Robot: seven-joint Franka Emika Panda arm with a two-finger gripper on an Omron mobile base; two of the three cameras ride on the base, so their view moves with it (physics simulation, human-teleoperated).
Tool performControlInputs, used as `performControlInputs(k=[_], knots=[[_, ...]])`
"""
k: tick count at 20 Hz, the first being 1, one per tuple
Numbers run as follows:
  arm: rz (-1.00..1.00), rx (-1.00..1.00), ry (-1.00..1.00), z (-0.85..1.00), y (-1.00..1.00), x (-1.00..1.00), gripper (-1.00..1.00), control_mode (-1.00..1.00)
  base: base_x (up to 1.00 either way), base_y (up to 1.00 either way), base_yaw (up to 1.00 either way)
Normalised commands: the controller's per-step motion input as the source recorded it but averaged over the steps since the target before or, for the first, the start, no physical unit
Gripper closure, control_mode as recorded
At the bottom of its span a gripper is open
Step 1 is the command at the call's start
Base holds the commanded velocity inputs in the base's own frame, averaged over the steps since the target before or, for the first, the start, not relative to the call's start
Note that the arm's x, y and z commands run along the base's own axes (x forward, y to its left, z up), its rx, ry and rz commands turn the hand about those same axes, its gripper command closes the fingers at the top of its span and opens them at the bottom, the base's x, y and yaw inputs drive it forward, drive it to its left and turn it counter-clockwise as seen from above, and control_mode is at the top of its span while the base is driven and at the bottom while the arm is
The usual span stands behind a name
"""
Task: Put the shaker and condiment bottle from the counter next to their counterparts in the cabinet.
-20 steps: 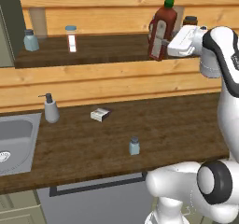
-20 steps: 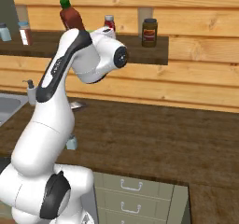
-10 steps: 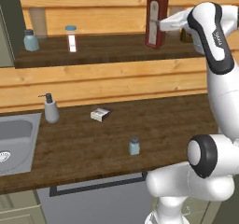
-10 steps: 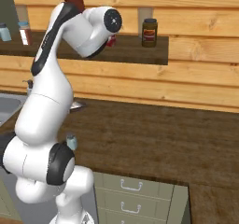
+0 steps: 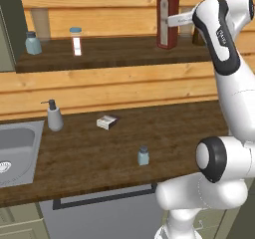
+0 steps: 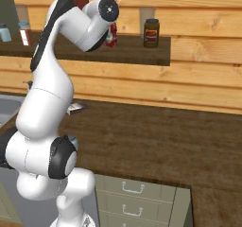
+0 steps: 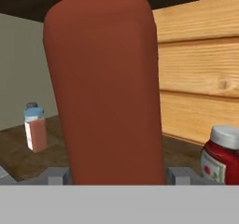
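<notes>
The tool [image 5: 174, 20] grips the condiment bottle [image 5: 168, 18], one finger on each side of its red body, and holds it upright over the cabinet [image 5: 114, 59] shelf board. In the hand view the bottle's body stands between the two fingertips [image 7: 181, 175], with a squat red bottle [image 7: 219, 154] at 4 o'clock and a clear jar [image 7: 35, 128] at 9 o'clock. The shaker [image 5: 143, 155] stands on the bench [image 5: 89, 153], at 5 o'clock from a small box [image 5: 107, 122]. Its twin shaker [image 5: 33, 43] sits at the shelf's left end.

Two shakers [image 5: 143, 156] [image 5: 33, 43], two red bottles [image 5: 167, 16] [image 6: 112, 36], one pump dispenser [image 5: 54, 116].
</notes>
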Motion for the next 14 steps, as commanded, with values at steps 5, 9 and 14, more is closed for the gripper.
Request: performControlInputs(k=[5,9,14], knots=[[-0.05,0.1,0.0,-0.28,0.02,0.16,1.0,-1.0,0.0,0.0,0.0],[-0.04,0.12,0.01,-0.13,0.03,0.4,1.0,-1.0,0.0,0.0,0.0],[0.0,0.01,0.0,-0.17,0.11,0.52,1.0,-1.0,0.0,0.0,0.0]])
